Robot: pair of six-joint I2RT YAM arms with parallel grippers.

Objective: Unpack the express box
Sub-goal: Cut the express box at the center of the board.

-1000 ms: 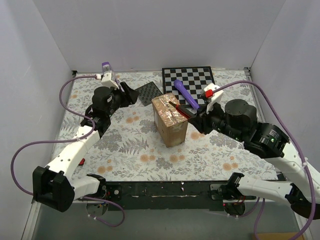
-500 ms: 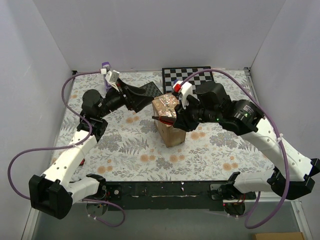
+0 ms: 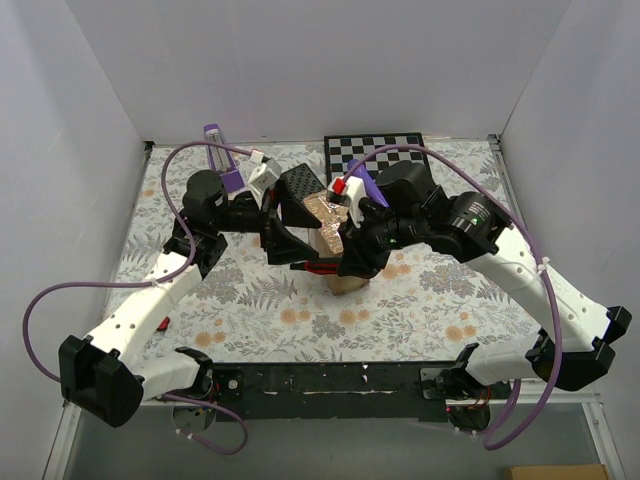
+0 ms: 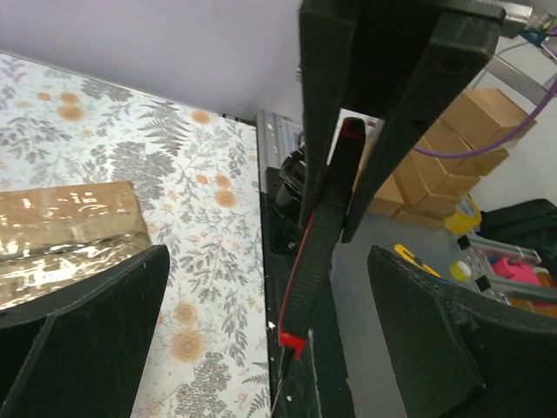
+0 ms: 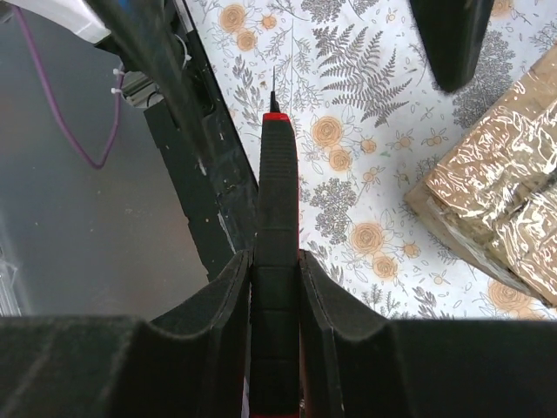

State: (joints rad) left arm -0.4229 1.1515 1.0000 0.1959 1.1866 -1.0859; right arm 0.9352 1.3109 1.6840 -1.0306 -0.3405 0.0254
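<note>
- We log the express box [image 3: 325, 209] mid-table. The left gripper [image 4: 268, 261] sits at its 9 o'clock, jaws spread wide, holding nothing.
- The right gripper [image 5: 277, 274] clamps a cutter [image 5: 277, 174] at the box's 6 o'clock, its tip clear of the cardboard.
- A chessboard [image 3: 375, 150] lies at 12 o'clock.
- The carton is brown under crinkled glossy tape.

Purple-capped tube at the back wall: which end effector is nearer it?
Left. The open left end effector is right of the tube; the right end effector, gripping a cutter, is farther right by the express box.
</note>
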